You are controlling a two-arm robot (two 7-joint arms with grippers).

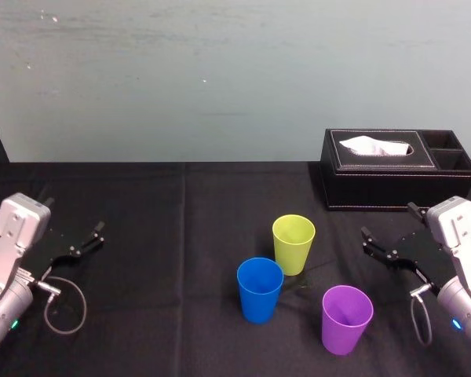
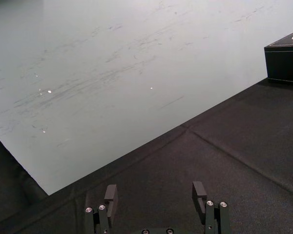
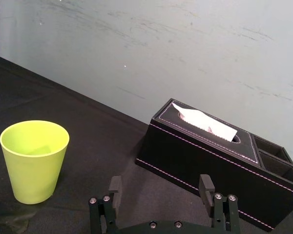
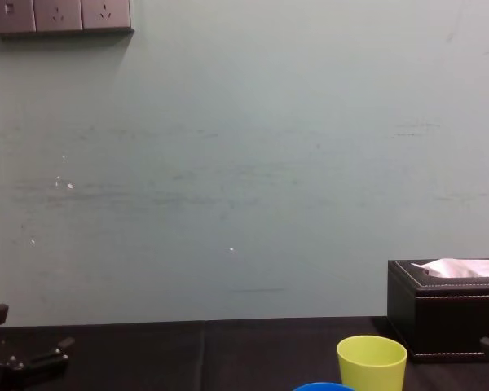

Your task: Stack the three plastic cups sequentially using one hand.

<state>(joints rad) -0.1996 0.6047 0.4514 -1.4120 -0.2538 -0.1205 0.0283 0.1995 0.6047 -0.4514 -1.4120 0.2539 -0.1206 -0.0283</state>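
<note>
**Head view:** 0 of 2 stackings done. All 3 cups stand upright, mouths up, each on its own on the black table [image 1: 165,236]. The yellow-green cup [image 1: 293,243] is farthest back. The blue cup [image 1: 260,289] is just beside it, front-left, and we can't tell whether there's a gap. The purple cup [image 1: 347,318] sits apart to the front-right. The right gripper [image 1: 388,222] hovers low, near the yellow-green and purple cups, holding nothing. The left gripper [image 1: 77,220] is parked well apart on the left side. The tissue box [image 1: 392,169] sits behind the right gripper, so room there is tight. The centre and left of the table are open.

**Left wrist view:** the left gripper [image 2: 155,195] has its jaws spread wide w/ nothing between them. Ahead is bare cloth up to the table's far edge, which meets the wall [image 2: 112,73].

**Right wrist view:** the right gripper [image 3: 160,187] has its jaws wide apart and empty. The yellow-green cup [image 3: 34,161] is ahead and off to 1 side, untouched. The tissue box [image 3: 205,156] is close ahead, so we judge a straight reach fwd risks bumping it.

**Chest view:** the yellow-green cup [image 4: 372,362] stands clear of the tissue box [image 4: 444,314], w/ a gap between them. The blue cup's rim [image 4: 322,386] shows at the bottom edge. Left to do: pick 1 cup, nest it in a 2nd, then stack the 3rd.
</note>
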